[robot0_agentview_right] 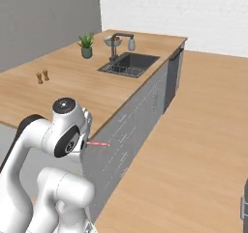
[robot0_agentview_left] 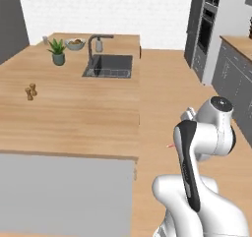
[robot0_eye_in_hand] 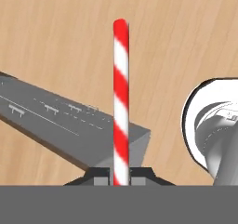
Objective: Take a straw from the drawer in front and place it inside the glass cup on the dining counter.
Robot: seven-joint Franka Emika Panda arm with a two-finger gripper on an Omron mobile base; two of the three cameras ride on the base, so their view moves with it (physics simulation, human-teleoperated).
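Straw [robot0_eye_in_hand: 121, 102] clamped in jaws, beside dining counter [robot0_agentview_right: 63, 82]

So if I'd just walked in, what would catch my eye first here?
Probably the red-and-white striped straw, pinched level in the claw and sticking out past the white arm. Beyond it runs the long wooden dining counter, with a dark sink and a small potted plant at its far end.

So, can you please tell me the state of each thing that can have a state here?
straw: held in the gripper, off every surface
gripper: shut on the straw
cabinet drawers under the dining counter: all closed
faucet: no water running
white bowl: upright, with fruit in it
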